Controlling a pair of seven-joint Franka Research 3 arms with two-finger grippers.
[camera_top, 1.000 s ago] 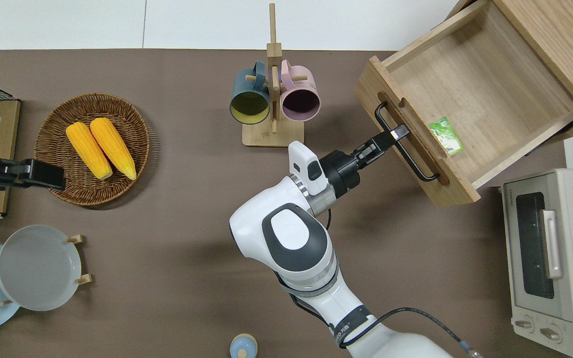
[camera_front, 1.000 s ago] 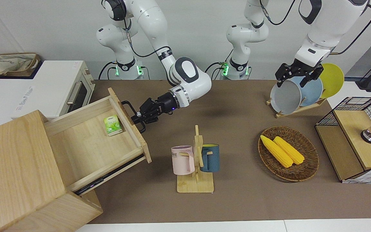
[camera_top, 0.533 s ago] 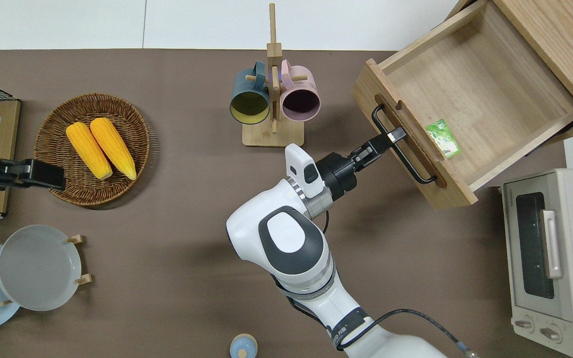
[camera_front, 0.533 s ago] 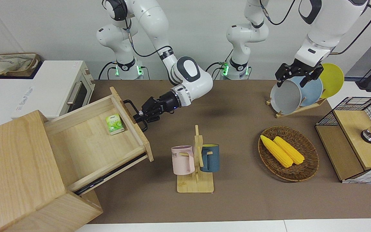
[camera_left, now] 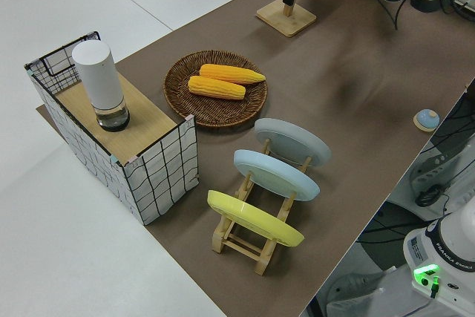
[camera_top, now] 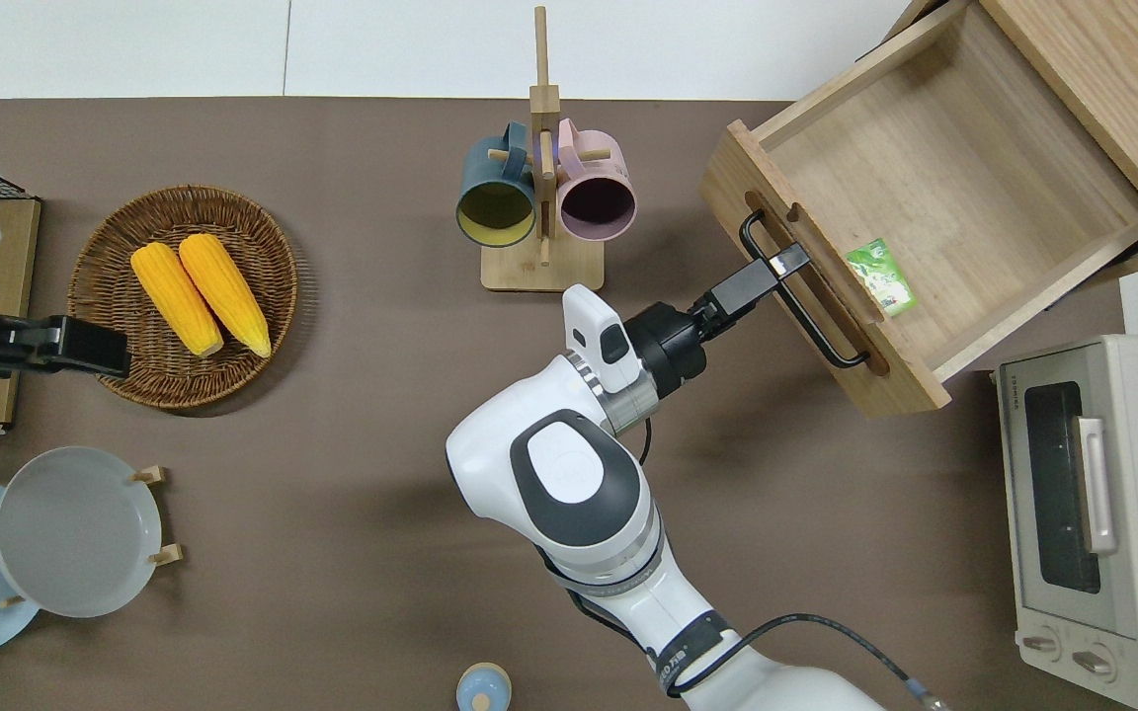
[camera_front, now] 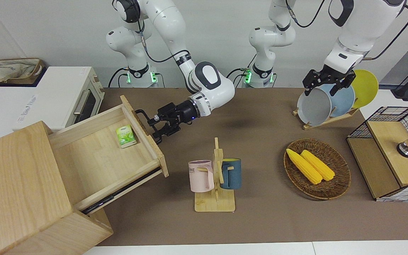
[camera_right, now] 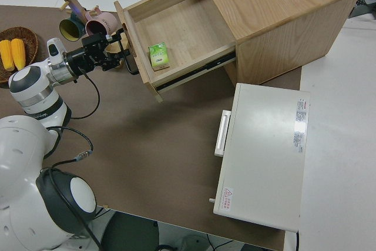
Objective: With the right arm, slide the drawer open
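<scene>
1. My right gripper (camera_front: 154, 125) is level with the drawer's handle (camera_top: 798, 294), fingers spread apart, one above the bar and one below, no squeeze on it that I can see.
2. Straight ahead of the fingertips sits the drawer (camera_front: 119, 156), pulled well out of its wooden cabinet (camera_front: 20, 184); I'd say the pull is done.
3. Just past the handle, inside the drawer against its front panel, lies a small green packet (camera_top: 882, 276).
4. Off to the side of my wrist stands the mug rack (camera_top: 543, 197); close, so I'd back out along the drawer's own line.
5. The toaster oven (camera_top: 1093, 513) stands on the other side of my wrist, clear of that retreat.
6. My left arm is parked; its gripper (camera_front: 326, 80) stands wide open.
</scene>
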